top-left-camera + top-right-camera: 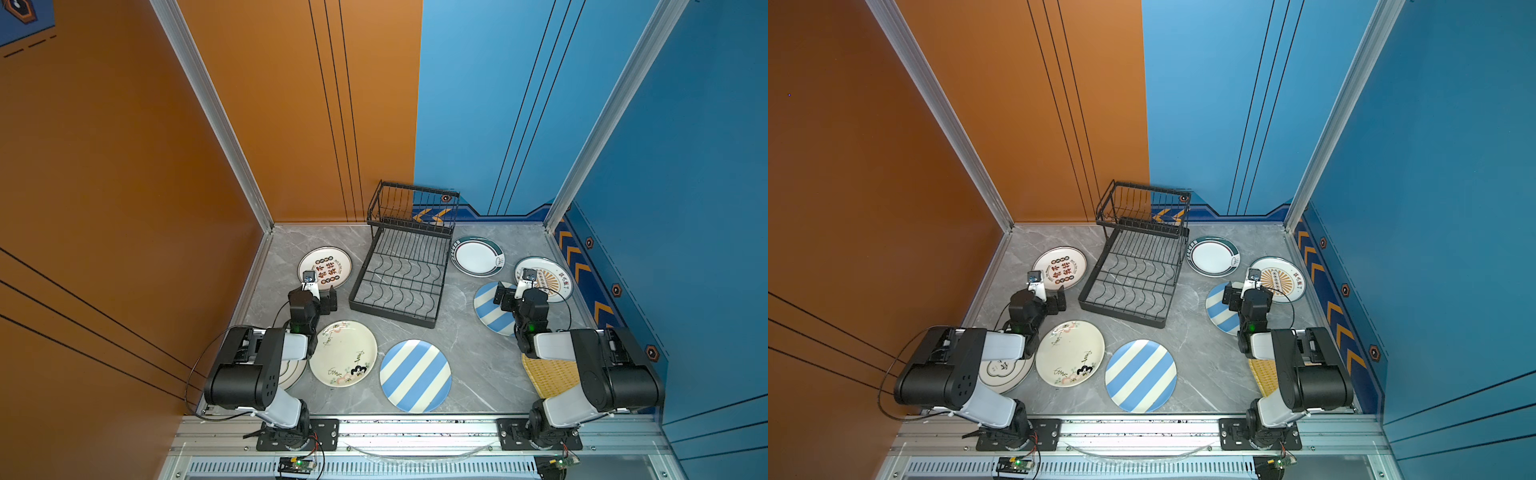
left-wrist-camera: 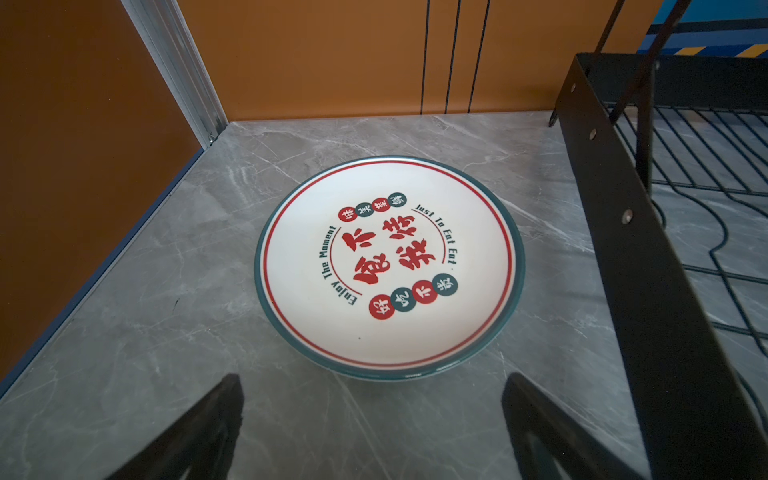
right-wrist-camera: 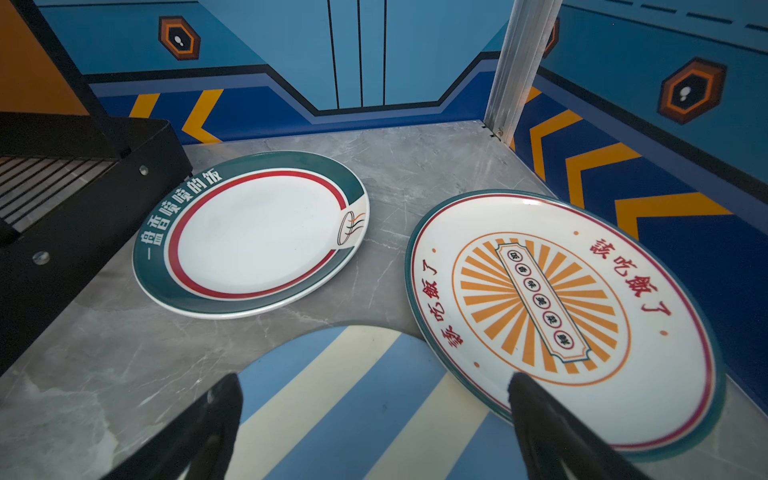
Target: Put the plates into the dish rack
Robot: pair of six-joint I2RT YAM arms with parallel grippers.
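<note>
Left tool [image 2: 372, 377], right tool [image 3: 374, 375] hover low, pitched forward, gaping

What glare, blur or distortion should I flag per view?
Left wrist view: dim, with dark corners; the print on the round white plate with red characters is sharp, and the open left gripper is a soft black silhouette. Right wrist view: wide-angle stretch turns the round orange-sunburst plate oval, with faint glare on its rim; the right gripper is blurred. Both top views: even light, soft shadows.
</note>
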